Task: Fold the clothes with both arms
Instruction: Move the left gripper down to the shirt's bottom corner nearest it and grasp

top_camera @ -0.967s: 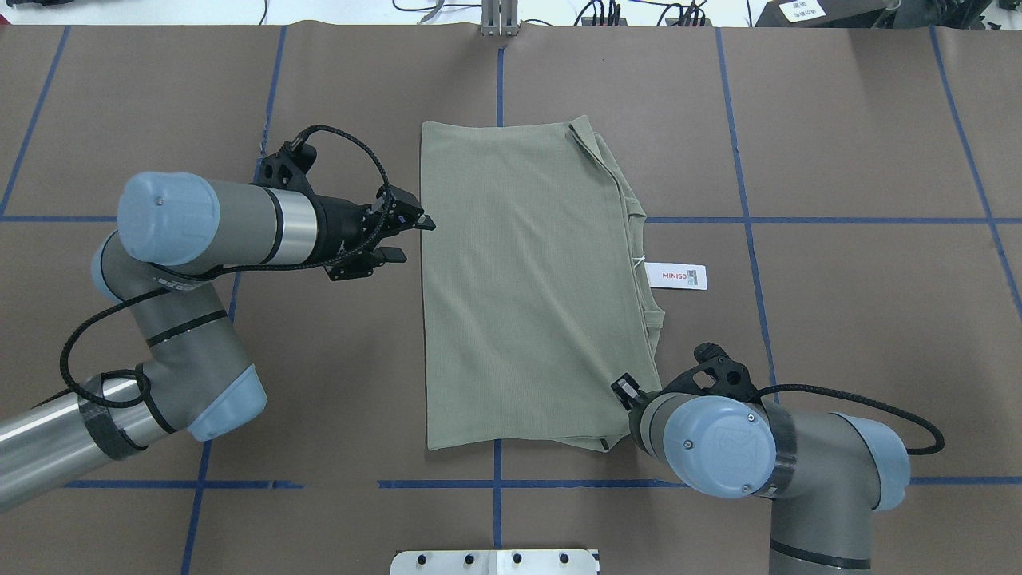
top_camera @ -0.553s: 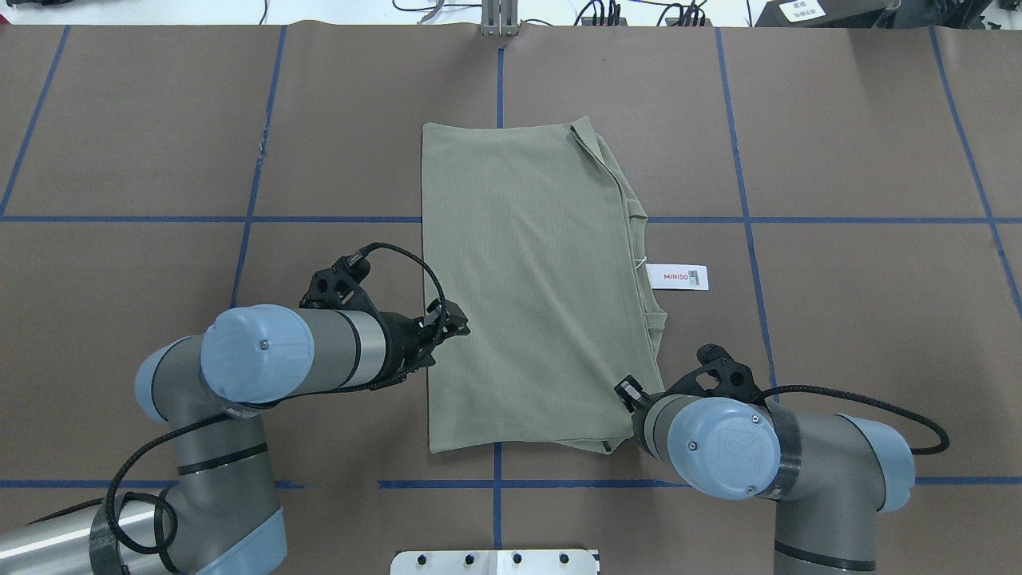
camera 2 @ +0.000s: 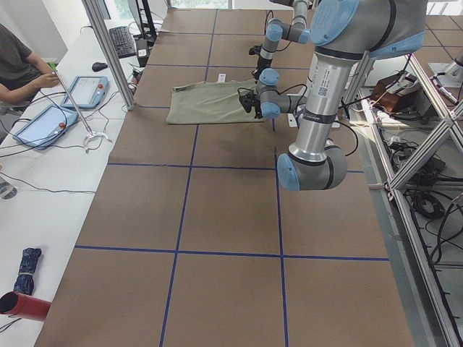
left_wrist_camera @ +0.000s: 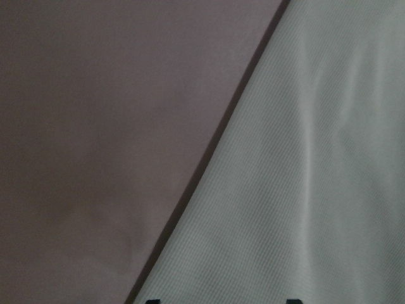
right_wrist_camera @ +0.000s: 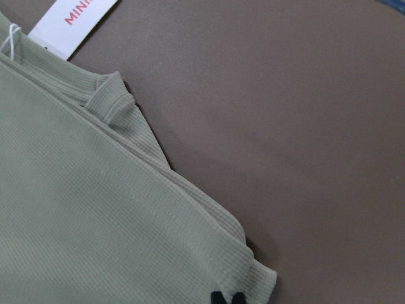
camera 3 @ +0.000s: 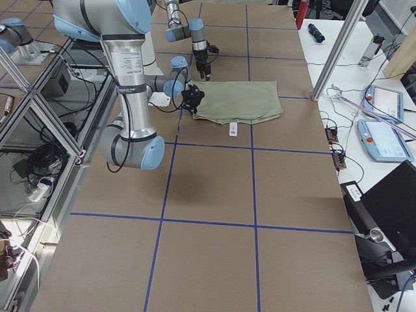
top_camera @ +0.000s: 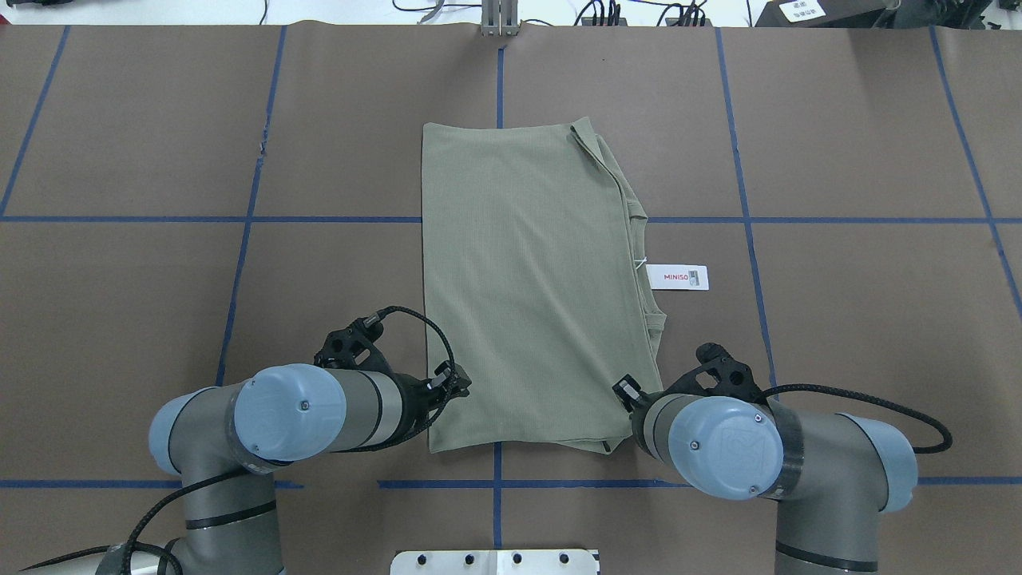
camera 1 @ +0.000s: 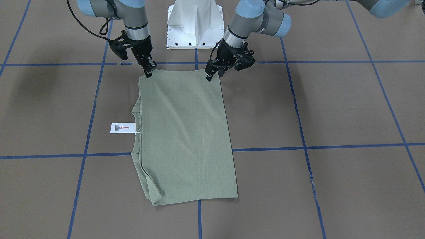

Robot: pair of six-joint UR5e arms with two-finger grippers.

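The olive-green shirt (top_camera: 527, 279) lies folded into a long rectangle on the brown table, also seen in the front view (camera 1: 182, 132). Its white price tag (top_camera: 678, 277) sticks out on the right side. My left gripper (camera 1: 212, 73) is open at the shirt's near-left corner; the left wrist view shows the shirt's edge (left_wrist_camera: 304, 190) between widely spread tips. My right gripper (camera 1: 148, 72) is at the near-right corner, and its tips (right_wrist_camera: 226, 296) are pinched together on the ribbed layered edge (right_wrist_camera: 95, 221). In the overhead view both grippers are mostly hidden under the wrists.
The white pedestal (camera 1: 194, 23) stands in front of the shirt's near edge, between the arms. Blue tape lines (top_camera: 742, 220) grid the brown table. A metal post (top_camera: 499, 20) stands at the far edge. An operator (camera 2: 22, 65) sits at a side bench with tablets.
My left arm has swung from the middle of the shirt's left edge back to its near-left corner. The right arm and the shirt have not moved.
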